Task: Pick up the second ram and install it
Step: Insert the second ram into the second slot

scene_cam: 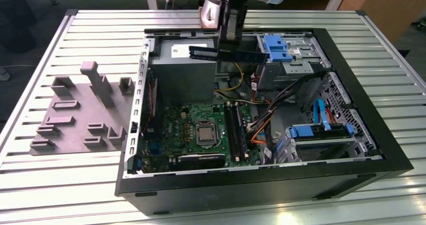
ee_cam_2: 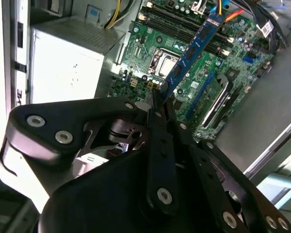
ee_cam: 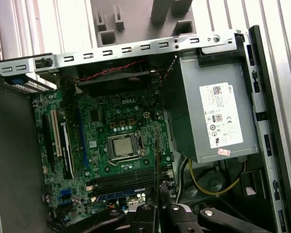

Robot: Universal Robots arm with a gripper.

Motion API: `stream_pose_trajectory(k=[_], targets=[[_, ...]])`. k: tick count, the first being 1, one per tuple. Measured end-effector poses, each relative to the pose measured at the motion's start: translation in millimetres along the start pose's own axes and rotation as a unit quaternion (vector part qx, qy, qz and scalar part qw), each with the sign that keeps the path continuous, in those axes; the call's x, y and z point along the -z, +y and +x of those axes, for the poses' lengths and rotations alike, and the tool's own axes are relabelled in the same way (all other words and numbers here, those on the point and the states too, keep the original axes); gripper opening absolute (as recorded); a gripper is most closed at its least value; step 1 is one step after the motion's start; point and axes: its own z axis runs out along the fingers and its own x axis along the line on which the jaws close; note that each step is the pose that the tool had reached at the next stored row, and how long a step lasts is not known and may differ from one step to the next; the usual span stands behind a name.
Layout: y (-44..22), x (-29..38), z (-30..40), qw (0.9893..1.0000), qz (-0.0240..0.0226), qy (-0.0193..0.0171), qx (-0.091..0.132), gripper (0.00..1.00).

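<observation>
The second ram (scene_cam: 230, 54) is clamped in my gripper (scene_cam: 230, 46), jaws closed tight on the strip. It hangs level above the open computer case (scene_cam: 392, 155), over the motherboard's edge. In the second wrist view the strip (ee_cam_2: 191, 51) juts out past my fingertips (ee_cam_2: 161, 104) over the motherboard (ee_cam_2: 150, 43).

So the pick-up is done (the easy half, I judge), and seating is not yet done. The strip sits well apart from the memory slots (scene_cam: 234, 127).

My own linkage hides the pinch point in both wrist views. I can tell that the slots nearest the processor are free.
</observation>
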Motion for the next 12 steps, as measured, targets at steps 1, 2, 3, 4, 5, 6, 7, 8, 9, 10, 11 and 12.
stream_pose_trajectory(k=[1, 2, 3, 4, 5, 6, 7, 8, 9, 10, 11, 12], targets=[[0.0, -0.1, 0.0, 1.0000, 0.0006, -0.0004, -0.009, 0.14], [0.0, -0.2, 0.0, 0.9999, 0.0011, -0.0008, -0.017, 0.14], [0.0, -0.3, 0.0, 0.9997, 0.0017, -0.0011, -0.025, 0.14], [0.0, -0.4, 0.0, 0.9994, 0.0022, -0.0015, -0.034, 0.14], [0.0, -0.5, 0.0, 0.9991, 0.0027, -0.0019, -0.042, 0.14], [0.0, -0.6, 0.0, 0.9987, 0.0033, -0.0022, -0.050, 0.14], [0.0, -0.7, 0.0, 0.9983, 0.0038, -0.0025, -0.058, 0.14], [0.0, -0.7, 0.0, 0.9980, 0.0041, -0.0027, -0.063, 0.14], [0.0, -0.7, 0.0, 0.9979, 0.0042, -0.0028, -0.065, 0.14], [0.0, -0.7, 0.0, 0.9978, 0.0043, -0.0029, -0.065, 0.14], [0.0, -0.8, 0.0, 0.9978, 0.0043, -0.0029, -0.065, 0.14], [0.0, -0.8, 0.0, 0.9978, 0.0043, -0.0029, -0.065, 0.14]])
